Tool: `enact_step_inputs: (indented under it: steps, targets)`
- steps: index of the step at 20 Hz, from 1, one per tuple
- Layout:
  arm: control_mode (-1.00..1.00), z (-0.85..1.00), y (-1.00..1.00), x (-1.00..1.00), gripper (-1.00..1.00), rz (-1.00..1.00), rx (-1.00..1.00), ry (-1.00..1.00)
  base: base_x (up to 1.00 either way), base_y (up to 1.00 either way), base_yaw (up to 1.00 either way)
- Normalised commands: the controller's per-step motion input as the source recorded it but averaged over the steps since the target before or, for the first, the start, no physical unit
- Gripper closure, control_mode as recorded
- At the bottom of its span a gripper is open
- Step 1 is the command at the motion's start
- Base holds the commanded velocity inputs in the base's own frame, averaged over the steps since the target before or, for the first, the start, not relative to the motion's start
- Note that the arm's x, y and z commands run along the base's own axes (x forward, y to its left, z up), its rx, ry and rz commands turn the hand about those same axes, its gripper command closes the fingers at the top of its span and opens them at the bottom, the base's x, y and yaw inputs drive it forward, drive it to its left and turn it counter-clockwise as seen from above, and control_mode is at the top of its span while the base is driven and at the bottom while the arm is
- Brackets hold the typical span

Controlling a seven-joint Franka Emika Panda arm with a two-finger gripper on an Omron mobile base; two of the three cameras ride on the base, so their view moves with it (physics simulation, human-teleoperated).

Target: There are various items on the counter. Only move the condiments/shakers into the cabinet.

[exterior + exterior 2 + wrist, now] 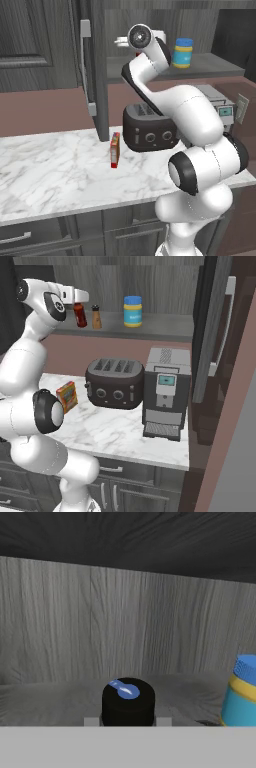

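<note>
Pincer (80, 305) of mine clenched on dark red bottle (79, 315), held upright over cabinet shelf (165, 327). Brown shaker (96, 317) just beside it on shelf, blue-lidded jar (132, 311) further along. Red-orange box (115, 150) stands on worktop (50, 170) near toaster (149, 130).

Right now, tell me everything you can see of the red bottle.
The red bottle is slim, dark red and glossy like plastic, with a round black cap bearing a small blue mark. It stands upright at the cabinet shelf, just left of the brown shaker. The gripper is shut on its neck from the front.
</note>
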Motion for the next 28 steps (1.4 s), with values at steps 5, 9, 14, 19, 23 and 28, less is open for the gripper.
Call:
enact_step_inputs:
  steps: [5,9,14,19,23,28]
  targets:
    - [-1.00,0.00,-0.07,0.07,1.00,0.00,0.00,0.00,0.00,0.00,0.00]
    - [-1.00,0.00,-0.09,0.04,1.00,0.00,0.00,0.00,0.00,0.00,0.00]
    - [-1.00,0.00,-0.02,0.01,-1.00,0.00,0.00,0.00,0.00,0.00,0.00]
    - [-1.00,0.00,0.00,0.00,-1.00,0.00,0.00,0.00,0.00,0.00,0.00]
    - [-1.00,0.00,0.00,0.00,-1.00,0.00,0.00,0.00,0.00,0.00,0.00]
    - [-1.00,0.00,0.00,-0.14,-1.00,0.00,0.00,0.00,0.00,0.00,0.00]
